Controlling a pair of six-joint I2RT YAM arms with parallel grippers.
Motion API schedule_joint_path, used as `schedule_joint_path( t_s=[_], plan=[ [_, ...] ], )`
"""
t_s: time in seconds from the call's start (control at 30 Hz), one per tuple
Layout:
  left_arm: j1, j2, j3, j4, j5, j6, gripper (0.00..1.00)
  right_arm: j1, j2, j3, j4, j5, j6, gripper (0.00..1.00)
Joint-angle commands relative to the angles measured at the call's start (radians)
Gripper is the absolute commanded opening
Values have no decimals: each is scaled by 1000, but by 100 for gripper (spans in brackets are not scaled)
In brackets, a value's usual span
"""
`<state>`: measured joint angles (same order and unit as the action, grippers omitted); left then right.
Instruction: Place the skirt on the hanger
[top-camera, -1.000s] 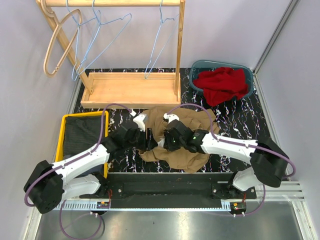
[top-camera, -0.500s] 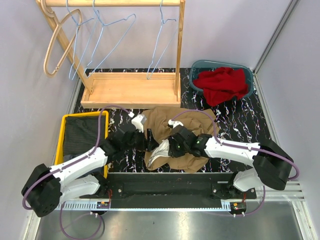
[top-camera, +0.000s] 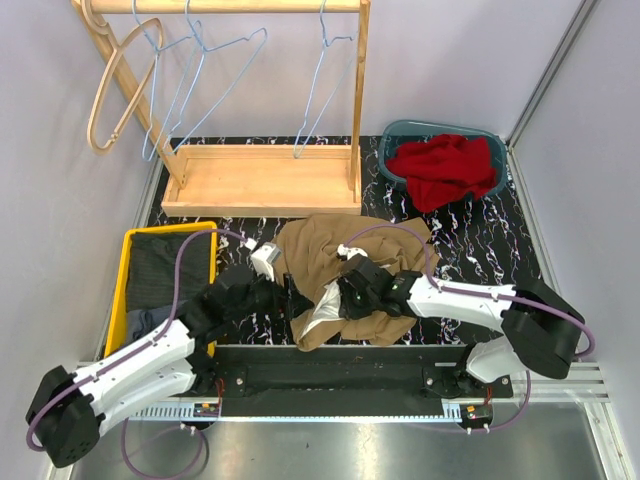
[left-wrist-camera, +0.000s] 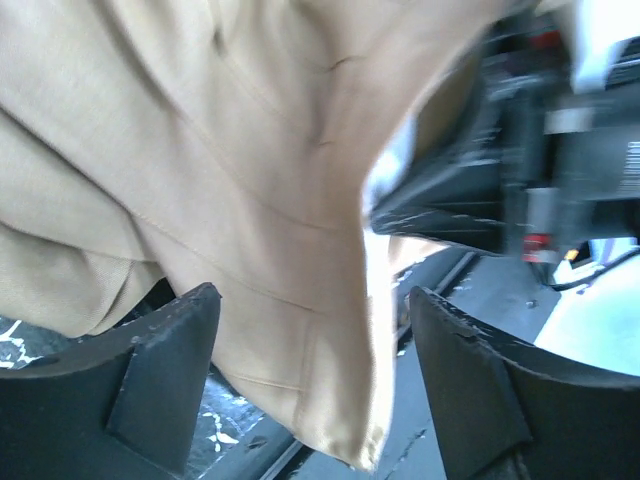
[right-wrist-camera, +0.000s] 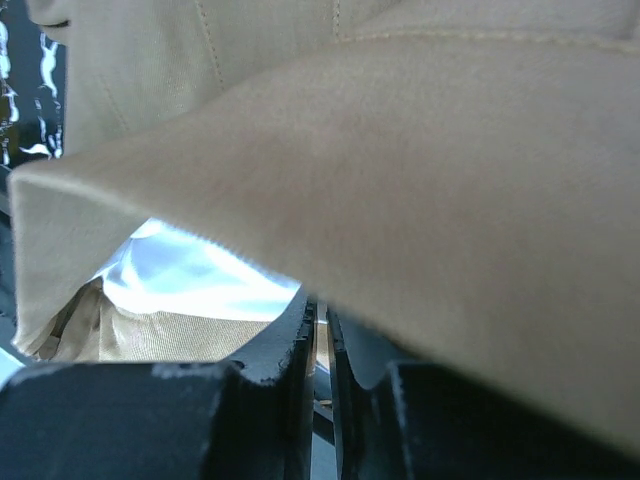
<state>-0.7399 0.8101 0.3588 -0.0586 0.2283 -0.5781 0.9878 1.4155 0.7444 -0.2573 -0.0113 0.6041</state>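
Right gripper (right-wrist-camera: 318, 340) is seen closed, with an edge of the tan skirt (top-camera: 325, 250) pinched. Left gripper (left-wrist-camera: 310, 300) is seen open at the hanging fold. Skirt is crumpled mid-table (top-camera: 470, 240), white lining exposed, long axis laid near-left to far-right.

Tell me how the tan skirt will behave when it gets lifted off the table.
Probably floppy: the skirt lies in soft folds and sags around the right end effector. Likely light, since one pinched edge holds part of it up. Its pale lining may be slippery.
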Motion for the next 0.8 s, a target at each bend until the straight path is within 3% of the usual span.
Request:
schedule_joint_path(
  t_s=[0.0, 0.27, 0.53, 0.63, 0.7, 0.77],
  plan=[
    [-7, -72, -24, -16, 31, -23, 80, 11, 31, 44, 12, 5, 16, 16],
    [-67, -91, -78, -47, 13, -134, 76, 11, 45, 93, 16, 53, 28, 18],
    [-160, -98, -64, -190, -167, -180, 75, 11, 65, 121, 18, 63, 36, 18],
    [-171, -43, -46, -256, -262, -227, 63, 11, 53, 110, 18, 62, 37, 18],
    [-174, -5, -35, -285, -323, -278, 47, 11, 40, 93, 18, 59, 40, 19],
    [-176, 15, -31, -291, -360, -302, 41, 11, 25, 72, 16, 56, 43, 18]
  ],
)
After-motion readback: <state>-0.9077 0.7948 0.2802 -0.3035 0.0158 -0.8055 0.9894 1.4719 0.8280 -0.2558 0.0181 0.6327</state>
